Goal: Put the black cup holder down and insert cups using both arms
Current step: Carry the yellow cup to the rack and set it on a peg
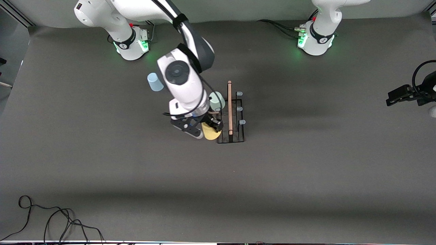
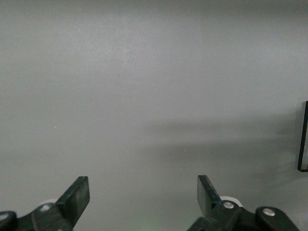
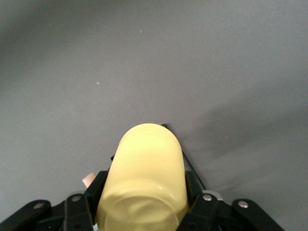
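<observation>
The right arm is hiding part of the grey-green cup (image 1: 218, 100) and the rack's (image 1: 231, 115) pegs on its side. The picture's edge is cutting off the left pincer (image 1: 396, 97), and the yellow cup's (image 3: 144, 183) bottom in the right wrist view.

Two white jointed arms (image 1: 184, 78) with dark grey joint sections, green-lit bases (image 1: 315, 41), black cables, and black hands.

High front camera faces the arms; wrist cameras (both close) look down.
</observation>
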